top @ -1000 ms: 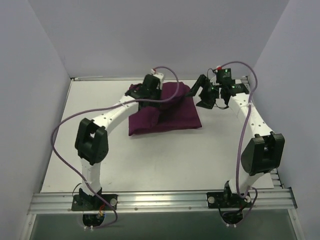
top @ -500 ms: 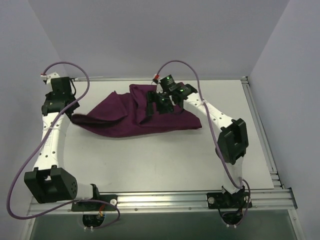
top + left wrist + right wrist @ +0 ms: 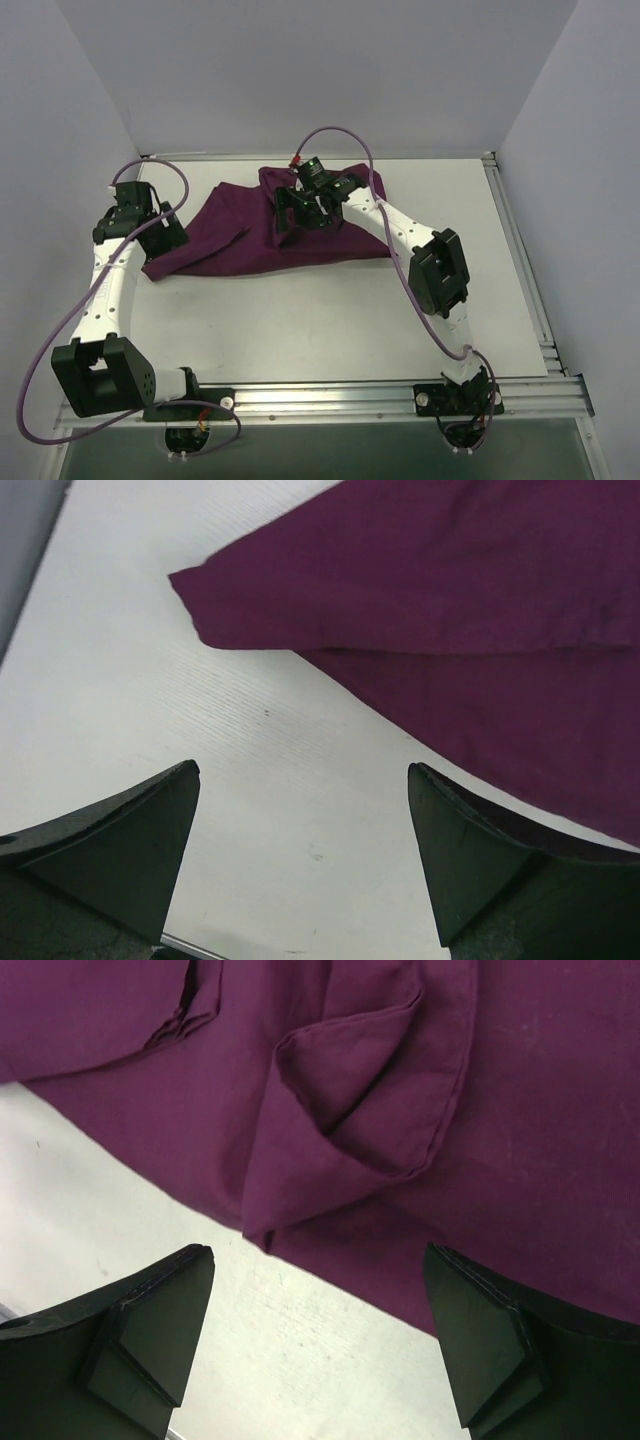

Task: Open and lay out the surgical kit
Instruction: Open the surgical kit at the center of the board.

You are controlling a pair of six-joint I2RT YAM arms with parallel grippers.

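Note:
The dark purple cloth wrap (image 3: pixel 330 235) of the surgical kit lies across the back of the white table (image 3: pixel 300 320), with one flap pulled out to the left. No tray or instruments show. My left gripper (image 3: pixel 165 240) hovers open at the flap's left end. In the left wrist view that gripper (image 3: pixel 302 768) is over bare table, and the cloth (image 3: pixel 450 600) lies just beyond its fingers. My right gripper (image 3: pixel 290 225) hangs open over the middle of the wrap. In the right wrist view it (image 3: pixel 318 1250) straddles the cloth's edge, with a folded corner (image 3: pixel 350 1110) ahead. Neither gripper holds anything.
Pale walls close in the table on the left (image 3: pixel 60 150), back and right. A metal rail (image 3: pixel 320 400) carrying both arm bases runs along the near edge. The right arm's purple cable (image 3: pixel 340 135) loops above the cloth.
The left arm drew a cloth flap out to the left and then opened, letting it go. The right arm swung in from the back right over the cloth's middle, jaws wider.

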